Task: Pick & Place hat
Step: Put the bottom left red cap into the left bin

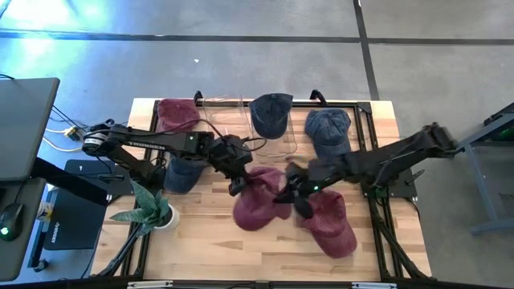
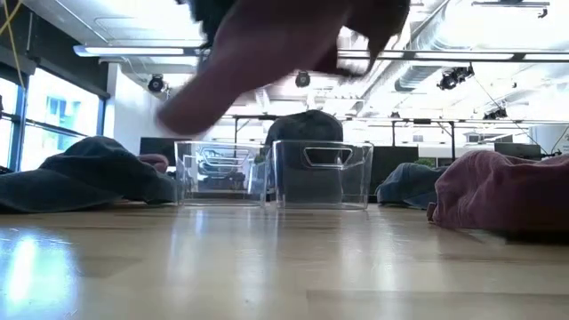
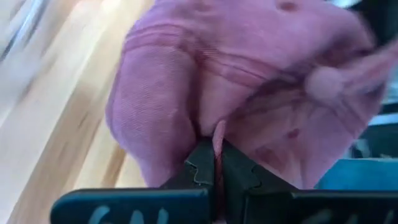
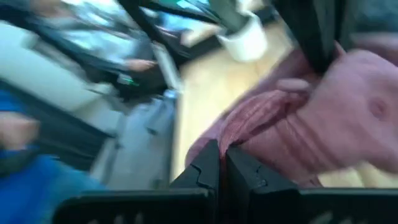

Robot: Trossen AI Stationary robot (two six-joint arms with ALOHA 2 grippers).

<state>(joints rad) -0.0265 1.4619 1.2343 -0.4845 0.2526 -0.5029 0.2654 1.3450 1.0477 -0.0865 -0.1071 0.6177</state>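
Maroon cloth cap (image 1: 259, 201): raised above table centre, pinched at opposite edges by left gripper (image 1: 236, 187) and right gripper (image 1: 283, 195) (both clamped on fabric). Second maroon cap (image 1: 331, 223) lies alongside; bare wood (image 1: 209, 241) toward front edge.

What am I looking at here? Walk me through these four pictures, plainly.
Two dark robot arms work at a wooden table. One picture looks straight down, one looks level across the tabletop, and two come from cameras on the arms' wrists. Each arm ends in a two-finger tool. The left tool and the right tool are both shut on the same maroon hat, lifted over the table's middle. Other hats lie around: two more maroon ones, several dark blue ones, plus clear bins at the back and a potted plant.
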